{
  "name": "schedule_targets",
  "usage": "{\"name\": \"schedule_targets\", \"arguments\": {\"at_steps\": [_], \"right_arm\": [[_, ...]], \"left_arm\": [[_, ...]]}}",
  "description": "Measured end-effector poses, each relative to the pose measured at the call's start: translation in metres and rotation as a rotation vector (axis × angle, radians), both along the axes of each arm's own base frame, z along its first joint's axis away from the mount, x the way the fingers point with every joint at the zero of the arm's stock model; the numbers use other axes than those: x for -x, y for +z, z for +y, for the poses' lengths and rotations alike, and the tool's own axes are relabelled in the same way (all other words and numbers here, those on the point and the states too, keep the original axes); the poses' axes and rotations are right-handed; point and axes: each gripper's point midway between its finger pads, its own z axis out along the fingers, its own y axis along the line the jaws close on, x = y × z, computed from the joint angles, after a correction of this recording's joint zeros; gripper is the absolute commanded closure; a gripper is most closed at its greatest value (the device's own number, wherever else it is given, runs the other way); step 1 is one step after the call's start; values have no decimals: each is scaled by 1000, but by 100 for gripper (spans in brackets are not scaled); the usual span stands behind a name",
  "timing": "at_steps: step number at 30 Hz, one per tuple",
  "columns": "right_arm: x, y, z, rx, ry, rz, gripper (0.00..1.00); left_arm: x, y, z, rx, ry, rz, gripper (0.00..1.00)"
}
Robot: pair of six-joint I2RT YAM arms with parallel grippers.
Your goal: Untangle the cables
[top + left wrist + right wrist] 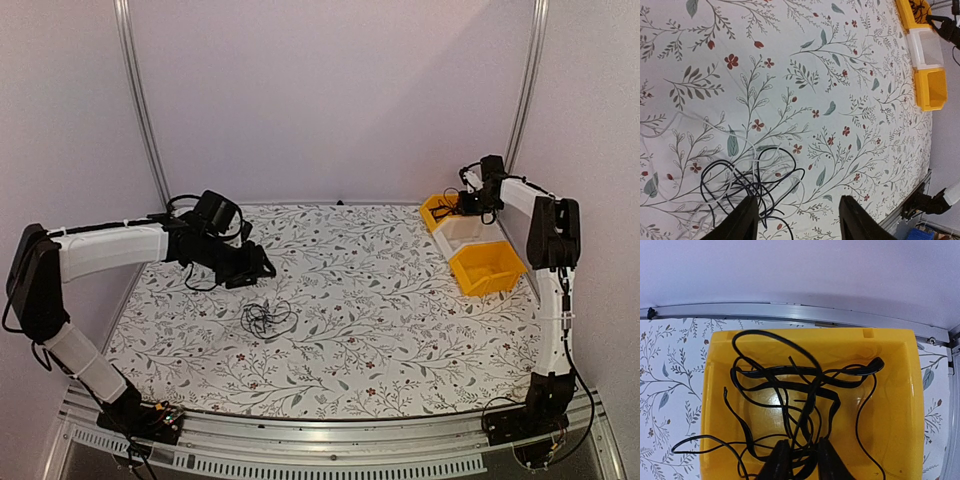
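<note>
Tabletop (400, 340) is covered in a white cloth with a leaf-and-red-flower print. Plain white walls on three sides, slanted aluminium posts (140, 110) in the far corners, and a metal rail (330, 430) along the near edge where both arm bases sit. Three bins run in a row along the right edge towards the far right corner: far yellow bin (436, 212), white bin (468, 233), near yellow bin (490, 270). Loose cable bunch (268, 318) lies on the cloth left of centre, a flat tangle of thin black and white loops with nothing on top of it. Left gripper (262, 268) hangs just beyond the bunch, towards the far edge. In the left wrist view its jaws stand wide apart, holding nothing, with one fingertip (747, 220) over the edge of the tangle. Right gripper (462, 205) reaches into the far yellow bin. In the right wrist view this bin holds the binned cables (805, 385), black strands, one spilling over the left wall. The jaws are a narrow slit apart with strands running between them; can't tell if they're pinched.
</note>
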Motion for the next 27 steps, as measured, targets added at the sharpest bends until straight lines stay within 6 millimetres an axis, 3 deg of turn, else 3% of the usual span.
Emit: {"name": "schedule_targets", "arguments": {"at_steps": [5,13,16,19,23,27], "right_arm": [[16,25,-4,45,7,-7,55],[65,144,5,88,67,-186,53],[90,173,22,94,130,-241,55],[115,176,57,72,243,-250,54],[157,151,123,18,480,-196,53],[199,138,169,-33,676,-153,53]], "left_arm": [[4,-25,7,-88,-47,35,42],[14,-45,33,-246,-58,69,45],[11,-46,45,-297,-36,54,47],[2,-47,61,-352,1,48,44],[-22,-49,83,-416,53,37,42],[-41,-65,93,-492,31,38,46]]}}
